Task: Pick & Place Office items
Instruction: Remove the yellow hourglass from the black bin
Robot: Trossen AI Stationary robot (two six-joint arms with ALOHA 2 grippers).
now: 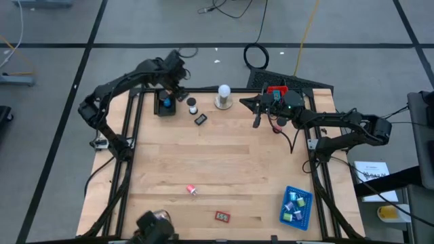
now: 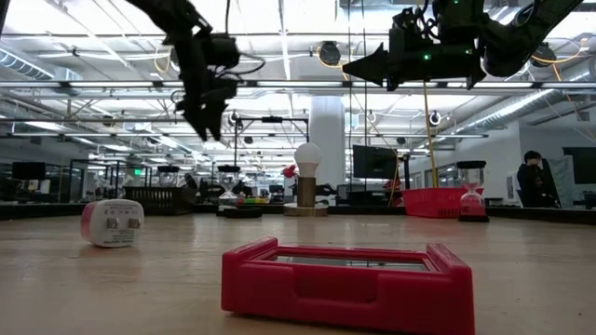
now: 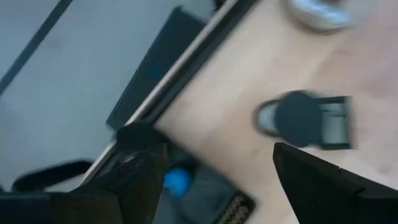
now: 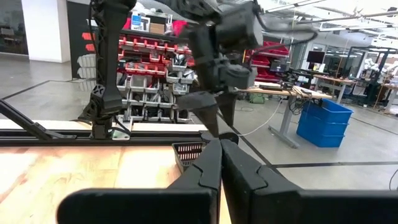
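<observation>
Wooden table, far left corner: left gripper hovers raised, jaws wide, empty, above black tray holding blue item. Nearest loose pieces, small hourglass and black digital display, lie just beside tray, toward table centre. Right gripper pinched closed, farther off.

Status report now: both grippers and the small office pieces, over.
Left gripper open above black tray, blue piece inside. Right gripper shut, empty, near red tray. Pink piece and red block still loose.
</observation>
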